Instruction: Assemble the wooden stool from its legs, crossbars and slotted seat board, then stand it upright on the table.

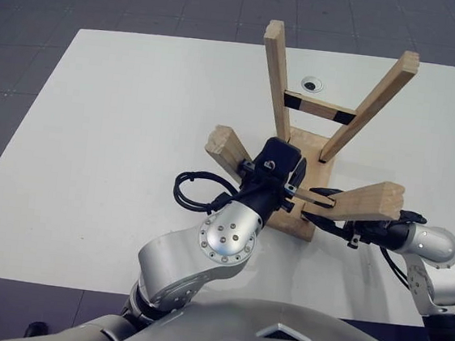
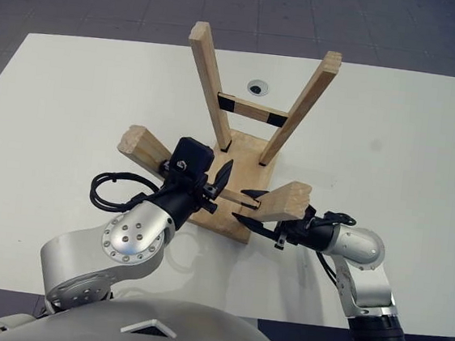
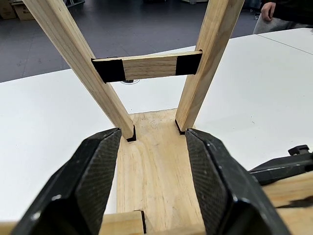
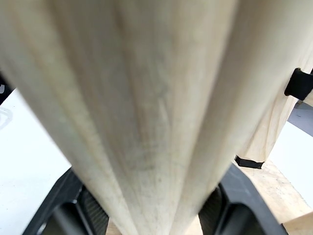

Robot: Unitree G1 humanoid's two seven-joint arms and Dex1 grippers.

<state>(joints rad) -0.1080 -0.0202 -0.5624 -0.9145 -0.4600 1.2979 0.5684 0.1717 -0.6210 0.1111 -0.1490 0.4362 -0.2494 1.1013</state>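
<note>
Fingers on my left (image 3: 102, 166) stand partly open, while my right fingers (image 4: 232, 203) are clamped on the near right leg (image 1: 367, 201). Around the work, the white surface (image 1: 118, 126) has a round hole (image 1: 311, 83) just beyond the stool (image 1: 315, 147). The stool lies upside down at the middle right, with its seat (image 3: 161, 166) flat on the surface. Two far legs (image 1: 277, 70) rise from their slots and lean apart. A far crossbar (image 1: 320, 107) with black-wrapped ends joins them. The near left leg (image 1: 228, 148) and the near right leg splay toward me, with a thin near crossbar (image 2: 237, 194) between them. My left fingers hang over that near crossbar, with the seat showing in their gap. Whether they touch the wood I cannot tell. My right fingers press that leg from both sides, low by the seat.
</note>
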